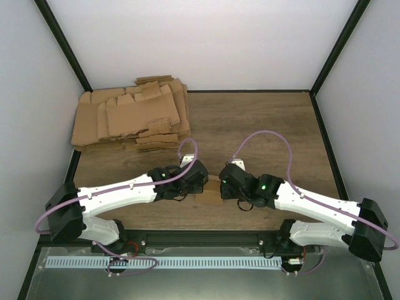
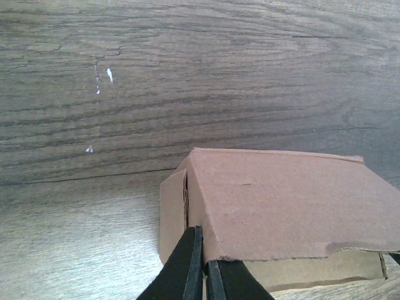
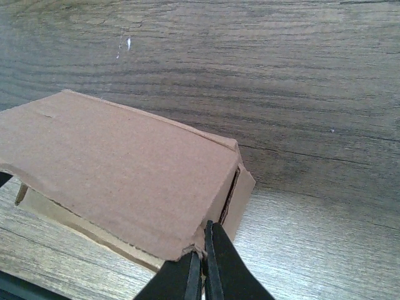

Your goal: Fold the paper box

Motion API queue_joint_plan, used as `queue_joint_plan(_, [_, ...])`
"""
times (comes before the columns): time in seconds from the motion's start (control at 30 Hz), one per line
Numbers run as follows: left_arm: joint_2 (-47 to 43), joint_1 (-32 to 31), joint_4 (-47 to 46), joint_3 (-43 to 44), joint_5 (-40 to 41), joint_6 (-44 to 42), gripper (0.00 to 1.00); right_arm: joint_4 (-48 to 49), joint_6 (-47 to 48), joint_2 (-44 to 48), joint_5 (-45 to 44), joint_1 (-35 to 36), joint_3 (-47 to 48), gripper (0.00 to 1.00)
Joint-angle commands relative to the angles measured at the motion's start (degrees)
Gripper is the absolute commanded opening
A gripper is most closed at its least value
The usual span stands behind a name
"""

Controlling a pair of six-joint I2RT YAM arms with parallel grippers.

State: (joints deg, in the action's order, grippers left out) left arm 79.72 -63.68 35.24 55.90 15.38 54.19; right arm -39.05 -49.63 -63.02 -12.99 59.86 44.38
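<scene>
Overhead only, cardboard pile [image 1: 131,119] beyond paper box [image 1: 214,199]

The top camera looks down from above and behind my bases, far enough to take in the whole table [image 1: 262,125]. Each wrist camera rides low and close, peering past my left pincer [image 2: 203,250] or right pincer [image 3: 203,240] at bottom centre; both share the paper box [image 2: 281,200], seen from opposite ends.

no text, label, brand or number can be read, not even on the paper box [image 2: 281,206].
</scene>
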Motion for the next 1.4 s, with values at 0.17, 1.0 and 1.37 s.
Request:
queue_joint_plan(0.17, [1.90, -1.93, 9.26, -1.22, -3.41, 2.41, 0.05, -5.49, 0.54, 1.14, 5.87, 0.59, -1.49, 0.16])
queue_joint_plan(1.0, [-7.46, 16.10, -8.34, 2.23, -33.46, -9.04, 0.04, 15.57, 11.35, 8.47, 45.10, -21.44, 1.54, 0.01])
queue_joint_plan(1.37, [-6.43, 18.97, -22.73, -11.82, -43.69, -6.08, 0.04, 32.89, 5.65, 8.27, 58.15, -28.65, -15.16, 0.01])
